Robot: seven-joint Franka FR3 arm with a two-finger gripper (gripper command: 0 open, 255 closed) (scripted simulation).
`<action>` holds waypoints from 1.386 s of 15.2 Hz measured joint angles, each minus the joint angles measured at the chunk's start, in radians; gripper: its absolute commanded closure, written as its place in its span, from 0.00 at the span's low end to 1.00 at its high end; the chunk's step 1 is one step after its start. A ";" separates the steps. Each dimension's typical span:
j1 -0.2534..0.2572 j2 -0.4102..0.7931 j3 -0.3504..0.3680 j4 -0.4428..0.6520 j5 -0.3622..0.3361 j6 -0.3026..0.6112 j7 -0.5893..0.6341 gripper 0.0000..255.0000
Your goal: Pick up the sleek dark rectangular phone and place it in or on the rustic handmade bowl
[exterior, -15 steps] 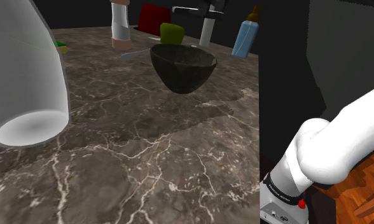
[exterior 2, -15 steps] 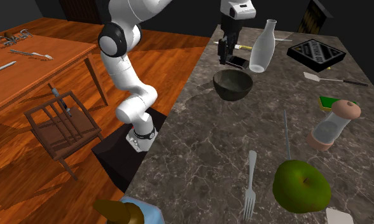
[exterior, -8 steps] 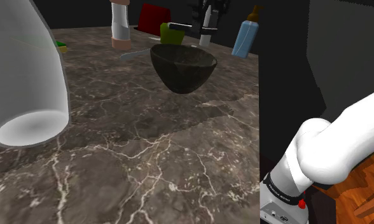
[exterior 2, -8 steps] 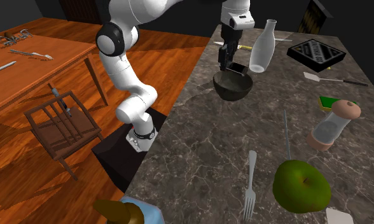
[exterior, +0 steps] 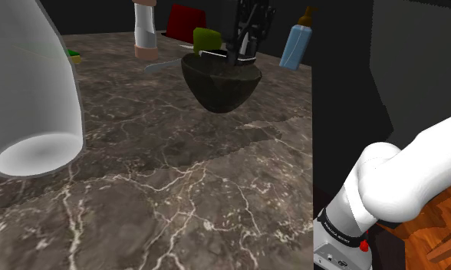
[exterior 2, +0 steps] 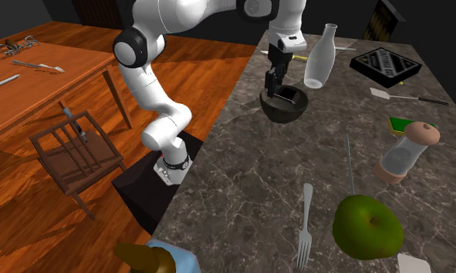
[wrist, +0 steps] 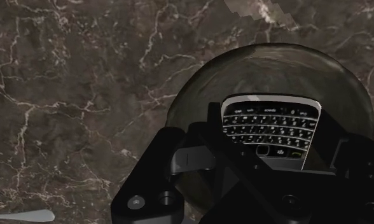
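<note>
Probably home kitchen: marble counter (exterior 2: 242, 178), fork (exterior 2: 305, 225).

A dark marbled counter (exterior 2: 242, 178) carries a green apple (exterior 2: 364, 225) with a fork (exterior 2: 305, 221) just beside it, a pepper grinder (exterior 2: 405, 151), a green sponge (exterior 2: 405, 124), a spatula (exterior 2: 409, 97), a black tray (exterior 2: 385, 63) and an upright pale bottle (exterior 2: 318, 56). In the shoulder view a blue bottle (exterior: 294, 47) stands near the counter's far edge, with what may be a red box (exterior: 184, 17) nearby.
</note>
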 measured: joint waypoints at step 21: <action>-0.006 0.060 0.002 0.181 -0.014 -0.121 0.014 0.00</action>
